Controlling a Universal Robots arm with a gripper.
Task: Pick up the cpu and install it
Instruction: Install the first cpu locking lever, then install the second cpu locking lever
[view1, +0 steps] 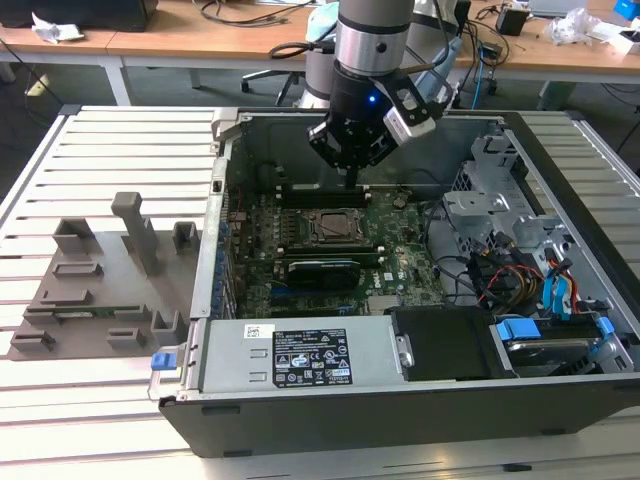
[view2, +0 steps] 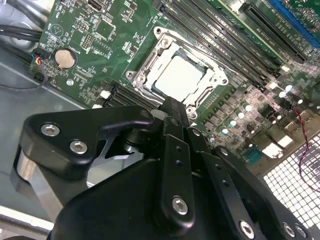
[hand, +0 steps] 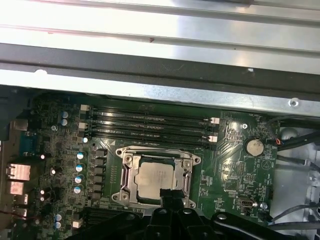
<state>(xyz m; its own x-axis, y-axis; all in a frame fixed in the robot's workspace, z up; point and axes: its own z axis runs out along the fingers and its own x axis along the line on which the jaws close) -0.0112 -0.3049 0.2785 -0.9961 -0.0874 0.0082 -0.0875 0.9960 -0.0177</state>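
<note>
The small flat silver-grey square cpu (hand: 156, 180) sits in the metal socket frame (view2: 161, 44). Black pincer (view2: 175, 107) hangs right above, fingers together, holding nothing; dipping any lower could scrape it.

Exterior view high, wide; both wrist views close above socket (hand: 156, 179).

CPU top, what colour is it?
Pale silver-grey, clearest on the cpu in the second wrist view.
</note>
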